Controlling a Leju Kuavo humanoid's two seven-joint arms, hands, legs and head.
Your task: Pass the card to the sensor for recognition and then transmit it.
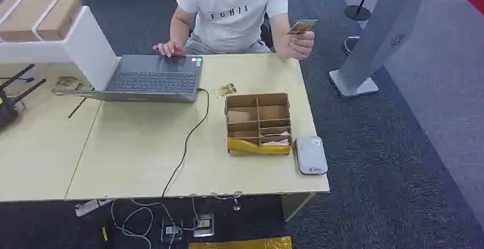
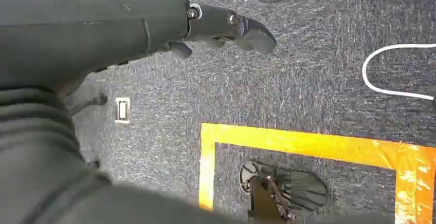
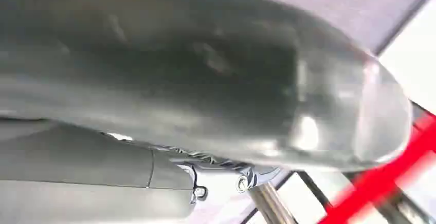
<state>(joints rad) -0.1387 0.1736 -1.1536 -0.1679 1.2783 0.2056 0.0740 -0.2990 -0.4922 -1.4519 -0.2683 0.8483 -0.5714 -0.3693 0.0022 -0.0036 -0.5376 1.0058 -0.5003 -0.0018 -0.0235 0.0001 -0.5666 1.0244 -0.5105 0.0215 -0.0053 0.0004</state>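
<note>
Holding card (image 1: 302, 27) aloft beyond table (image 1: 131, 157), a person's hand (image 1: 298, 43); left hand (image 2: 226, 26) hanging empty, fingers loosely extended; right hand's (image 3: 205, 95) state indiscernible.

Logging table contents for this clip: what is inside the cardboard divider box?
The cardboard divider box has several open compartments. The far ones look empty; the near slots hold pale card-like items. A yellow front panel hides the lowest part, so more could lie there.
</note>
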